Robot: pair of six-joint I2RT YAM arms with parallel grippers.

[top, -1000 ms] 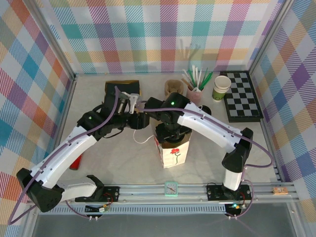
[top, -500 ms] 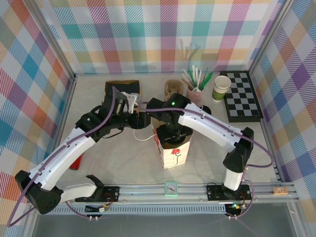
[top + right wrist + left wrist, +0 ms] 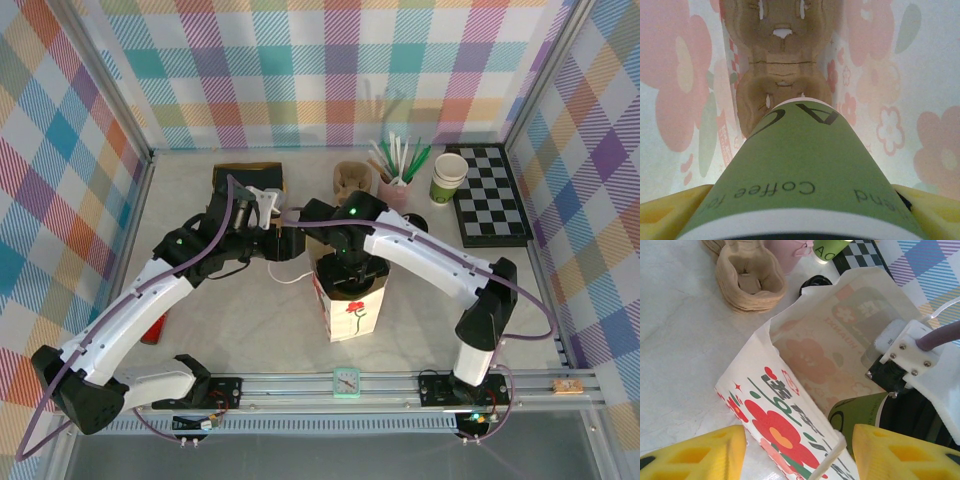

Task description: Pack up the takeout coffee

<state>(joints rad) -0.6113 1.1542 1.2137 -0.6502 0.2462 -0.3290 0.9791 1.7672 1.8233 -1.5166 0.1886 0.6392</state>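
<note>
White table (image 3: 250, 330); takeout coffee (image 3: 800, 175) label reads "Coffee".

Yellow fingers (image 3: 667, 212) flank the takeout coffee (image 3: 800, 175) inside the flower-printed paper bag (image 3: 922, 75); a brown pulp cup carrier (image 3: 782, 65) lies beyond the cup's base.

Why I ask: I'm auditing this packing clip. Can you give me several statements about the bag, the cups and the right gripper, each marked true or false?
1. The takeout coffee sits between the fingers of the right gripper, inside the paper bag. True.
2. The paper bag lies flat on the table. False: it stands upright with its mouth open.
3. A lidless green-and-cream cup stands just left of the checkerboard. True.
4. The pink cup of straws is inside the paper bag. False: it stands on the table at the back, beside the lidless green-and-cream cup.
</note>
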